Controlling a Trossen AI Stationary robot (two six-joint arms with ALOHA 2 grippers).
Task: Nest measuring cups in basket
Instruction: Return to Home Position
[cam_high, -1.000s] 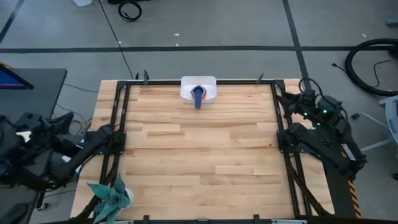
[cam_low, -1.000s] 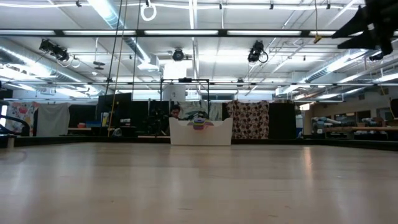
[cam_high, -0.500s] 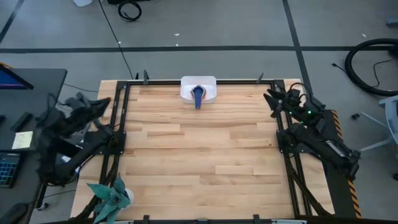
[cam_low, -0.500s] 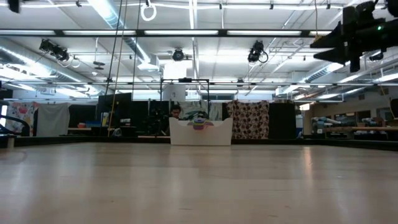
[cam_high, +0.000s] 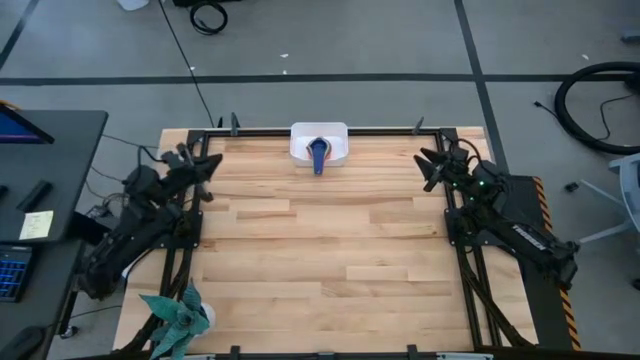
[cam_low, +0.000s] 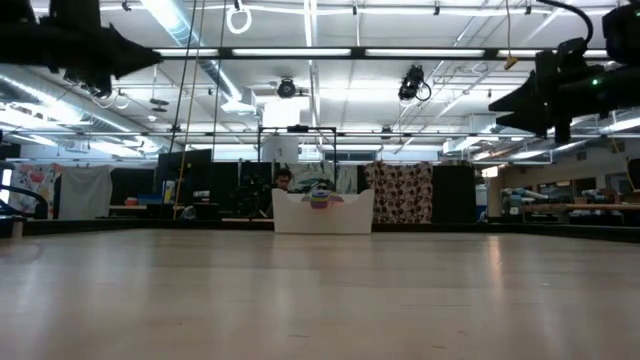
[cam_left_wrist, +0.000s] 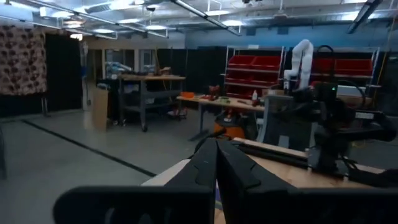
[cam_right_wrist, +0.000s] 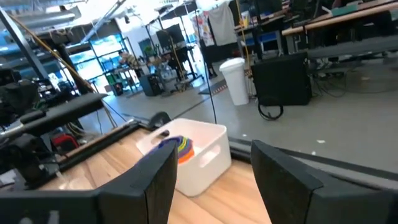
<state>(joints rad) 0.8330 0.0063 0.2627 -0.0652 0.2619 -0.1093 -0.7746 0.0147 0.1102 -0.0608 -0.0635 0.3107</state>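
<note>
The white basket (cam_high: 319, 143) stands at the middle of the table's far edge. The measuring cups (cam_right_wrist: 177, 147) lie stacked inside it, and a dark blue handle (cam_high: 318, 158) sticks out over its near rim. My left gripper (cam_high: 205, 165) hangs shut above the table's far left part, well clear of the basket. My right gripper (cam_high: 428, 168) hangs open above the far right part, its fingers pointing at the basket (cam_right_wrist: 193, 152) with nothing between them. In the low view the basket (cam_low: 322, 212) sits far back, with both grippers high above the tabletop.
A teal spiky plant (cam_high: 180, 315) stands at the near left corner. Black frame rails (cam_high: 190, 230) run along the table's left and right edges. A dark desk (cam_high: 50, 170) stands left of the table. Bare wood (cam_high: 320, 250) spreads between the arms.
My left gripper has swung in from beyond the table's left edge to above its far left part and come down, staying shut. My right gripper has moved in over the right edge toward the basket and sunk lower, staying open. The basket and cups have not moved.
</note>
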